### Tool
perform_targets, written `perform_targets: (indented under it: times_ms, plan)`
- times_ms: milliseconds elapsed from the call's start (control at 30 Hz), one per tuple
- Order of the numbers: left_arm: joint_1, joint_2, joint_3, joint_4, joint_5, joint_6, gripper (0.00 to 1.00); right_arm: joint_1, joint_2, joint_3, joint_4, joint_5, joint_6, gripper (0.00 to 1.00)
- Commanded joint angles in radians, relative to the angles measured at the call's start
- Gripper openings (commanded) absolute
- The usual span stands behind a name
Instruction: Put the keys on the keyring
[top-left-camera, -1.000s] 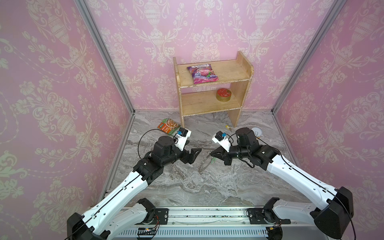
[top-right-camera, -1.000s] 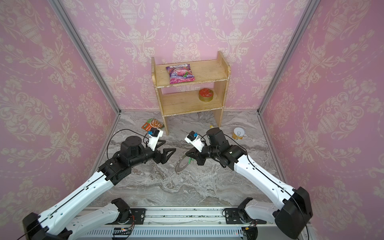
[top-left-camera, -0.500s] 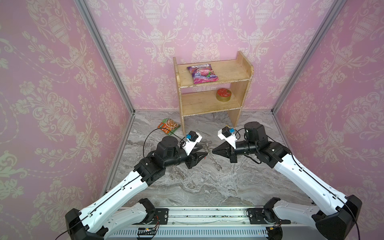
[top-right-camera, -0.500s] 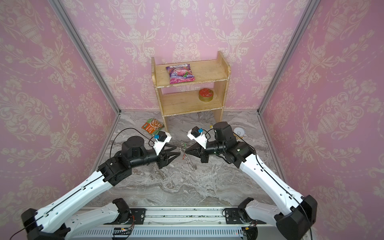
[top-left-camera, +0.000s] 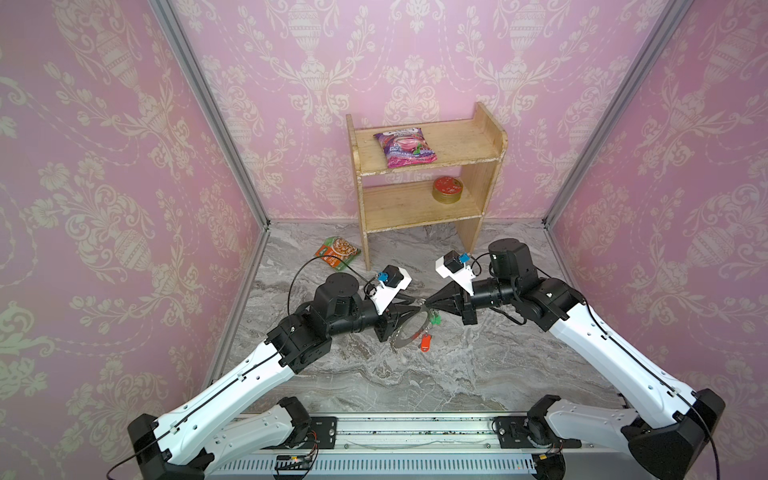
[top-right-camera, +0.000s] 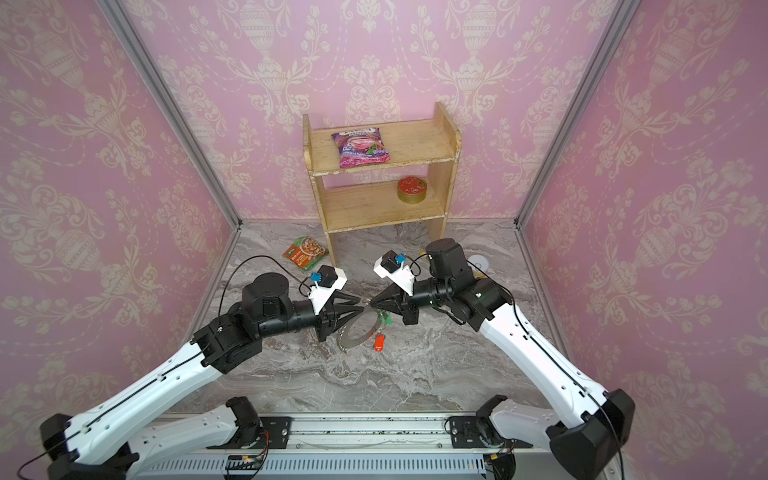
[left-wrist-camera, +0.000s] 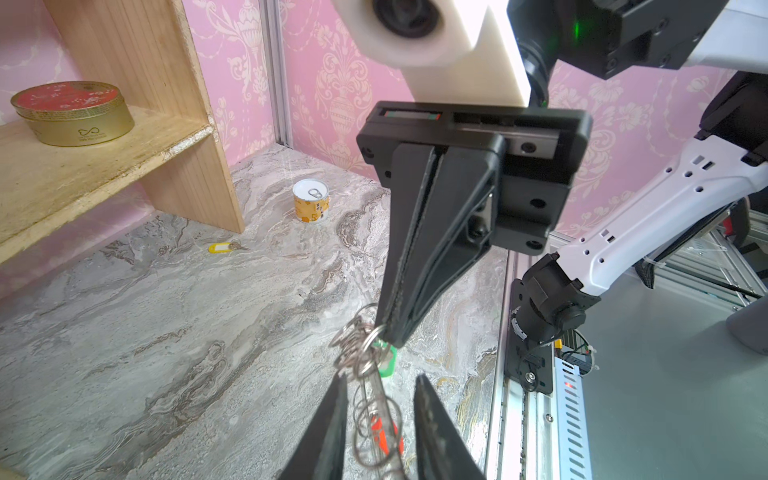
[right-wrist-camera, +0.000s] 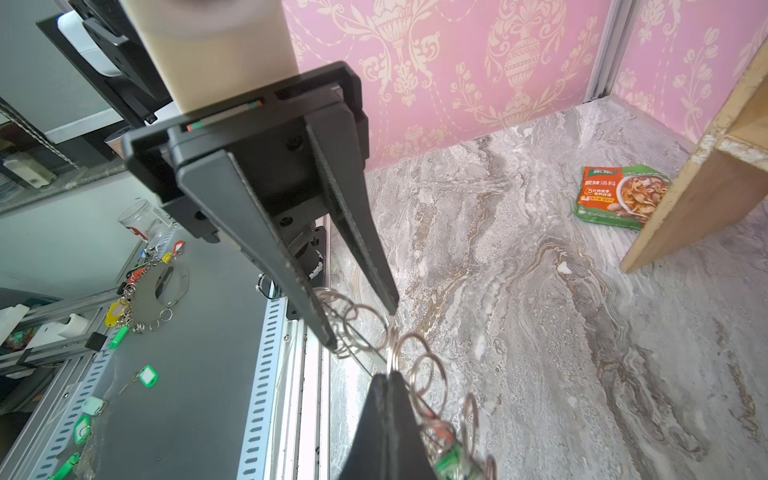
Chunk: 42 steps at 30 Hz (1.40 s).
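Note:
The keyring (top-left-camera: 400, 339) (top-right-camera: 348, 338), a flat grey ring with wire loops on its rim, hangs tilted above the floor between both arms. My right gripper (right-wrist-camera: 388, 376) (top-left-camera: 428, 306) is shut on a wire loop at its upper rim. My left gripper (left-wrist-camera: 380, 377) (top-left-camera: 409, 312) straddles the same rim edge-on, jaws narrowly apart with gaps showing beside the flat metal. A green-tagged key (top-left-camera: 435, 320) (left-wrist-camera: 387, 362) and a red-tagged key (top-left-camera: 424, 343) (left-wrist-camera: 380, 432) dangle from the loops. A yellow-tagged key (left-wrist-camera: 222, 248) lies on the floor near the shelf's foot.
A wooden shelf (top-left-camera: 424, 216) stands at the back with a pink snack bag (top-left-camera: 405, 147) and a gold tin (top-left-camera: 446, 190). A soup packet (top-left-camera: 336, 252) lies at the back left. A small can (left-wrist-camera: 311, 201) stands at the back right, behind my right arm.
The right gripper lifted the keyring higher. The left gripper came in from the left with wide jaws, and these have narrowed around the ring's rim.

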Motion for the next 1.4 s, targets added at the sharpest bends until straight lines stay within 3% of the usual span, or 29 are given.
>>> perform_targets:
  times_ms: [0,400,567,733,1200,1367]
  plan:
    - [-0.007,-0.020,0.006,0.000,0.036,-0.003,0.27,-0.009,-0.010,0.033,0.002,-0.045,-0.004,0.00]
    - [-0.007,0.007,0.009,0.060,0.088,-0.026,0.26,-0.009,-0.026,0.033,-0.013,-0.075,-0.009,0.00]
    - [-0.019,0.039,0.027,0.065,0.135,-0.048,0.21,-0.008,-0.025,0.037,-0.008,-0.077,-0.005,0.00]
    - [-0.027,0.035,0.015,0.061,0.117,-0.045,0.19,-0.009,-0.029,0.039,-0.007,-0.085,-0.001,0.00]
    - [-0.030,0.018,0.001,0.111,0.102,-0.051,0.01,-0.008,-0.036,0.039,-0.004,-0.106,0.010,0.00]
    - [-0.032,0.024,0.004,0.110,0.115,-0.049,0.00,-0.009,-0.043,0.034,-0.005,-0.108,0.011,0.00]
